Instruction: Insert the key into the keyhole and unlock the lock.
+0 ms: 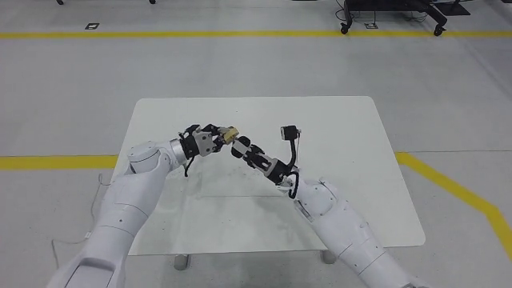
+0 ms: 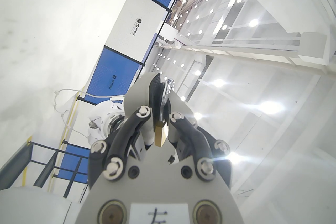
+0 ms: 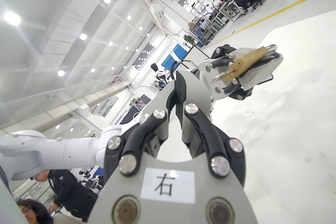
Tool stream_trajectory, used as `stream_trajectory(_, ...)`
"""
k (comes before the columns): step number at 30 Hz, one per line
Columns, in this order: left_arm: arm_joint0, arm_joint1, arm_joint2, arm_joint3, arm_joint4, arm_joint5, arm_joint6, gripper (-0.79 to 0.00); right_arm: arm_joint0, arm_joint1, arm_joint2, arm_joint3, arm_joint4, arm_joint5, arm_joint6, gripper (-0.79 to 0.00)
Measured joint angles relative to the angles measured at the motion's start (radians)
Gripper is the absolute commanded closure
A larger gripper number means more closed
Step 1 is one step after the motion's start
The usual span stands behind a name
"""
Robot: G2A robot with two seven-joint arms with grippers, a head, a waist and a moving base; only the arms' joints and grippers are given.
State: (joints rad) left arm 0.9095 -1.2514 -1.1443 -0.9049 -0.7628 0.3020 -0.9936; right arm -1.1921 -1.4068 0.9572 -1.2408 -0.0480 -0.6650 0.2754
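A brass padlock (image 1: pixel 230 134) is held in the air over the white table (image 1: pixel 344 128), with my left gripper (image 1: pixel 221 136) shut on it. In the left wrist view the fingers (image 2: pixel 139 96) clamp the brass body, and the silver shackle points away from the wrist. The right wrist view shows the padlock (image 3: pixel 249 61) in my left gripper (image 3: pixel 274 55), with a silver key (image 3: pixel 220 76) sticking out of its keyhole end. My right gripper (image 3: pixel 178 80) is shut with nothing in it, a short way from the key. It sits just beside the lock (image 1: pixel 239 147).
Both arms meet above the table's middle, and the bare tabletop (image 3: pixel 288 125) lies below them. Yellow floor lines (image 1: pixel 240 34) run behind and beside the table. Wheeled stands (image 1: pixel 392 4) are far off at the back.
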Motion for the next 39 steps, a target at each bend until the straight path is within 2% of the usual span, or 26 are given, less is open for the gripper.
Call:
stream_trajectory(10, -0.006, -0.002, 0.007, 0.009, 0.005, -0.029, -0.011, 0.000, 0.021, -0.008, -0.004, 0.048, -0.001, -0.011, -0.022, 0.000)
stream_trajectory(20, 0.027, 0.005, -0.006, -0.056, 0.084, -0.188, 0.065, 0.000, -0.052, 0.012, 0.046, -0.053, -0.069, -0.033, -0.022, 0.000)
stream_trajectory(27, 0.042, 0.008, -0.002, -0.081, 0.090, -0.181, 0.014, 0.000, -0.018, 0.002, 0.021, -0.023, -0.082, 0.030, -0.025, 0.000)
stream_trajectory(39, 0.037, 0.011, 0.006, -0.080, 0.089, -0.172, -0.077, 0.000, -0.026, 0.003, 0.028, -0.020, -0.083, 0.018, -0.030, 0.000)
